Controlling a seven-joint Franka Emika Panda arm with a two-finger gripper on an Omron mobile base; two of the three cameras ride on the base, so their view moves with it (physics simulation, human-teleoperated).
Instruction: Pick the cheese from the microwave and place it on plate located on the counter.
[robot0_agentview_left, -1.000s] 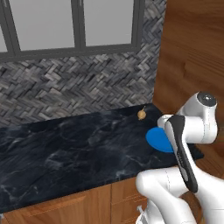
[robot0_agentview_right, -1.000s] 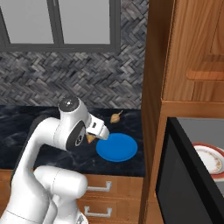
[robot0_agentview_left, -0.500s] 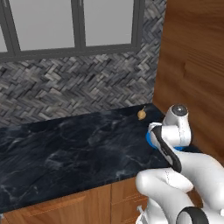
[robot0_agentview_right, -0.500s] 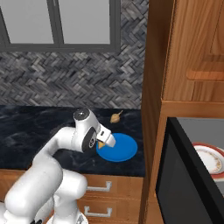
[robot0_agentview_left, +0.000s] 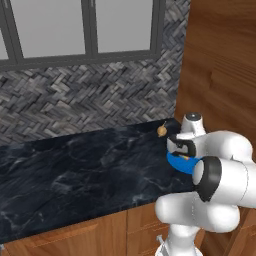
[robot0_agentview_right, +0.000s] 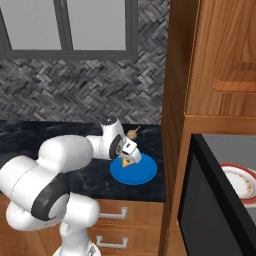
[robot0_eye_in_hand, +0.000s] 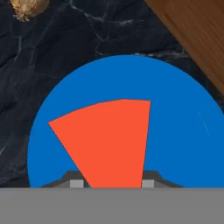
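Hand view shows the hand (robot0_eye_in_hand: 111, 183) squeezing the cheese (robot0_eye_in_hand: 109, 140) right over the blue plate (robot0_eye_in_hand: 183, 131) on the counter (robot0_eye_in_hand: 65, 52). Lower it gently to the middle, then let go.

A grey herringbone-tiled wall (robot0_agentview_left: 90, 100) runs beneath a dark-framed window (robot0_agentview_left: 87, 30). A tall brown wooden cabinet (robot0_agentview_right: 210, 65) stands at the right.

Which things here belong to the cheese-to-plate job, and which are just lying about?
Job:
cheese, held in the gripper
blue plate
counter

Lying about:
microwave
small tan bulb
red-rimmed white plate in the microwave
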